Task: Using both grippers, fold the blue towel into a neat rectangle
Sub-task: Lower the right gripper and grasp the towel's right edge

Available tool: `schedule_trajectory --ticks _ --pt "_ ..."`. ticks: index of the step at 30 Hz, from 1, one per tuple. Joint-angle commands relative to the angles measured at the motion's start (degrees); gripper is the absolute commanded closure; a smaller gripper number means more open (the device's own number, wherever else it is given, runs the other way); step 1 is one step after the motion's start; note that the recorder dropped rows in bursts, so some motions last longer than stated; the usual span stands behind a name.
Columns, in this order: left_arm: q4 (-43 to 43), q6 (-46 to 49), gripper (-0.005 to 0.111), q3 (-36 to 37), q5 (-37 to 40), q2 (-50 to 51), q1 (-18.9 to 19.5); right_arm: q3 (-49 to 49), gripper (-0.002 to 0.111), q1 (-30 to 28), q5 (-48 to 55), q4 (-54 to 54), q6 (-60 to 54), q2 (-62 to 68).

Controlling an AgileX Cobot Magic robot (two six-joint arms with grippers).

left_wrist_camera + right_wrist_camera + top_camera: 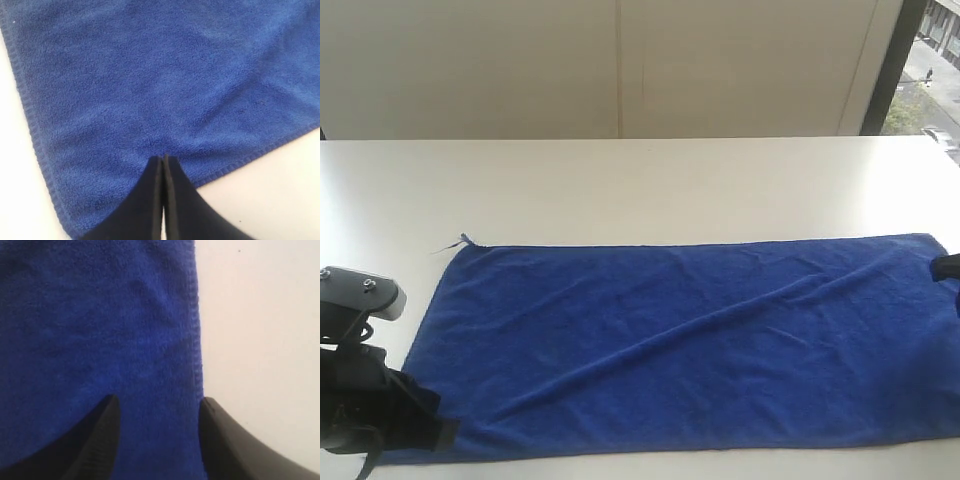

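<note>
The blue towel [690, 340] lies spread out on the white table [640, 190], with a long diagonal crease across it. My left gripper [415, 425] is at the towel's near left corner. In the left wrist view its fingers [163, 159] are shut above the blue towel [165, 85] near the hem, holding nothing, and the cloth lies flat beneath the tips. My right gripper [947, 268] shows only as a black bit at the towel's right end. Seen from the right wrist, it [159, 405] stands open over the towel's hemmed edge [196, 340], gripping nothing.
A pale wall [620, 70] rises behind the table's far edge. A window strip [930, 60] is at the far right. A loose thread [455, 244] sticks out from the towel's far left corner.
</note>
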Motion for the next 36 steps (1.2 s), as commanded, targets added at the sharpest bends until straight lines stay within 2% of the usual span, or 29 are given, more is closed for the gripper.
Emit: schedule_trajectory --ticks 1,10,36 --pt "-0.21 0.45 0.107 0.35 0.86 -0.47 -0.24 -3.95 0.061 -0.54 -1.22 0.02 -2.33 3.67" --pt "-0.21 1.75 0.107 0.35 -0.96 -0.47 -0.24 -10.83 0.061 -0.54 3.40 -1.47 -2.91 9.36" --pt "-0.21 1.75 0.107 0.35 -1.09 -0.47 -0.24 -11.09 0.061 -1.56 8.39 -0.68 -3.48 10.97"
